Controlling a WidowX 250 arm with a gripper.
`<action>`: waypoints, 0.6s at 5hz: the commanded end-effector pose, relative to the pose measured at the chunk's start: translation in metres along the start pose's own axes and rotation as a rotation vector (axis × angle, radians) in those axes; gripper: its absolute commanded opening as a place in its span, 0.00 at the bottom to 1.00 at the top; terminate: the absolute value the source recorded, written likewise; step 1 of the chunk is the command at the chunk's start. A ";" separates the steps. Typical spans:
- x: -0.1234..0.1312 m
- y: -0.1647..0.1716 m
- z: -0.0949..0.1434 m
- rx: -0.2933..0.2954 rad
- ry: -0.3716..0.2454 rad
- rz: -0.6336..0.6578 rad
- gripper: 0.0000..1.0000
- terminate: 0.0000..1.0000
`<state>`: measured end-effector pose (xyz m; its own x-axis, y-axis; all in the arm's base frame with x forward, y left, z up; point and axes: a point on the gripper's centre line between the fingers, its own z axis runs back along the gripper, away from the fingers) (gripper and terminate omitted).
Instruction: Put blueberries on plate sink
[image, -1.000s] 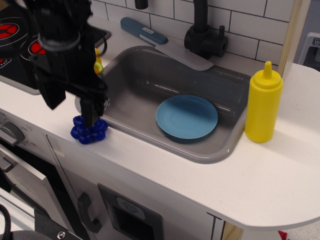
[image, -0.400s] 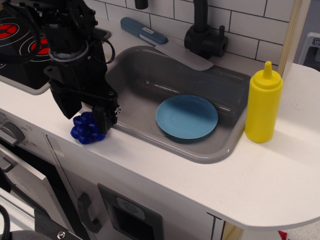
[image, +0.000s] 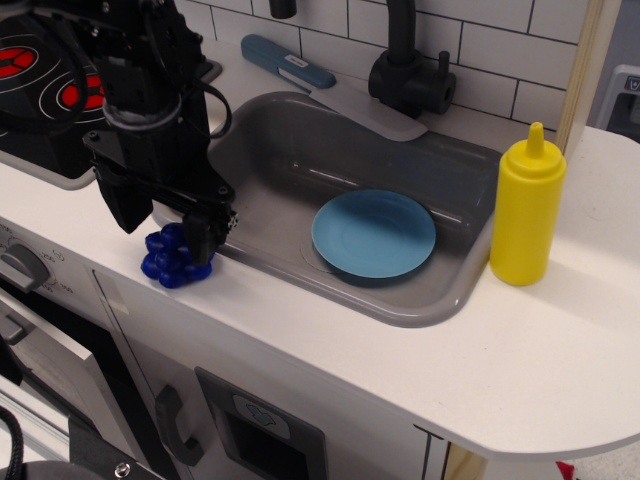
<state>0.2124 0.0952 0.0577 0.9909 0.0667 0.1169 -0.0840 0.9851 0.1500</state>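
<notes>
The blueberries (image: 168, 266), a dark-blue clump, rest on the white counter just left of the sink's front-left corner. My black gripper (image: 165, 240) hangs right over them, jaws open, one finger on each side of the clump, and its right finger (image: 200, 235) hides the clump's upper right part. The light-blue plate (image: 373, 233) lies flat and bare in the right half of the grey sink (image: 440, 305), well to the right of the gripper.
A yellow squeeze bottle (image: 525, 205) stands on the counter right of the sink. A black faucet (image: 405, 75) rises behind the sink, with a blue object (image: 288, 62) lying left of it. The black stovetop with red rings (image: 35, 80) is at far left.
The gripper shifted a little right and lower around the clump, then settled slightly back left. The blueberries have stayed in place on the counter.
</notes>
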 end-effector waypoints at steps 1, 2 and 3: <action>0.003 0.003 0.002 0.011 -0.015 0.000 1.00 0.00; 0.003 0.003 0.002 0.006 -0.013 0.000 1.00 0.00; 0.002 0.003 0.001 0.000 -0.002 0.006 0.00 0.00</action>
<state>0.2103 0.0937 0.0535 0.9925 0.0703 0.1002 -0.0845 0.9859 0.1447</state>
